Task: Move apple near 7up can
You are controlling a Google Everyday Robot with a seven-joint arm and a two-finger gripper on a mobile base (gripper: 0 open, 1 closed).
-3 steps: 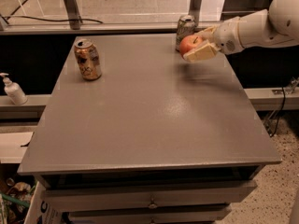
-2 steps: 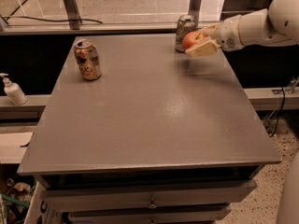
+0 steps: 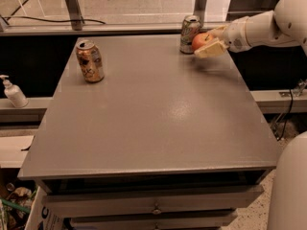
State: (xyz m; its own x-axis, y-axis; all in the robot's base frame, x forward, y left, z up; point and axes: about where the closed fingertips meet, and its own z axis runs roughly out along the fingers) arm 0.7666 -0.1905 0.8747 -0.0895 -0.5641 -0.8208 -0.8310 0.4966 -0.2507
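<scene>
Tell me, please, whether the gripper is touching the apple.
Touching. In the camera view, the gripper, at the far right of the table beside the 7up can, presses its pale fingers against both sides of the apple.

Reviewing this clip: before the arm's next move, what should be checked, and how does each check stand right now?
1. Apple gripped by the end effector: ok, it is held between the fingers.
2. Apple near the 7up can: ok, it is just right of the can, at the table's far right part.
3. Apple and 7up can apart: cannot tell, they overlap in the camera view.
4. Apple resting on the table: cannot tell, though a shadow lies below it.
5. Orange can out of the way: ok, it stands upright at the far left.
</scene>
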